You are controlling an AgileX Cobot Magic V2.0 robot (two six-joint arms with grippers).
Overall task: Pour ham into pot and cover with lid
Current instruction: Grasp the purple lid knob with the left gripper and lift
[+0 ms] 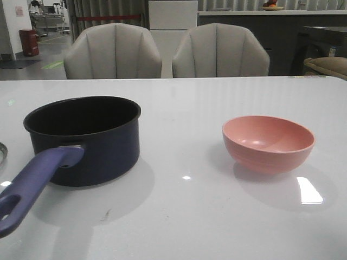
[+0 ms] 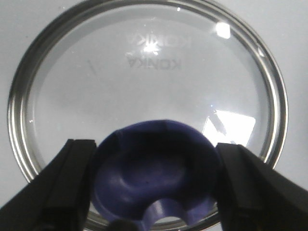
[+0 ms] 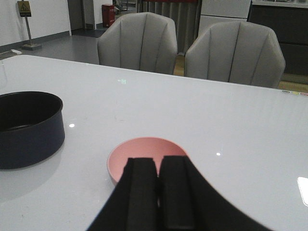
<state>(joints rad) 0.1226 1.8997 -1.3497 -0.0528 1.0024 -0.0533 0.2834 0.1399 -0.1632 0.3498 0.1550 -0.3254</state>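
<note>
The lid, clear glass with a silver rim, lies on the white table. Its blue knob sits between the fingers of my left gripper, which press against both sides of it. A sliver of the lid's rim shows at the far left of the front view. The dark navy pot stands left of centre, its purple-blue handle pointing toward me. My right gripper is shut on nothing, hovering at the near side of the pink bowl. No ham is visible; the bowl looks empty.
The white table stretches between the pot and the bowl. Two grey chairs stand behind its far edge.
</note>
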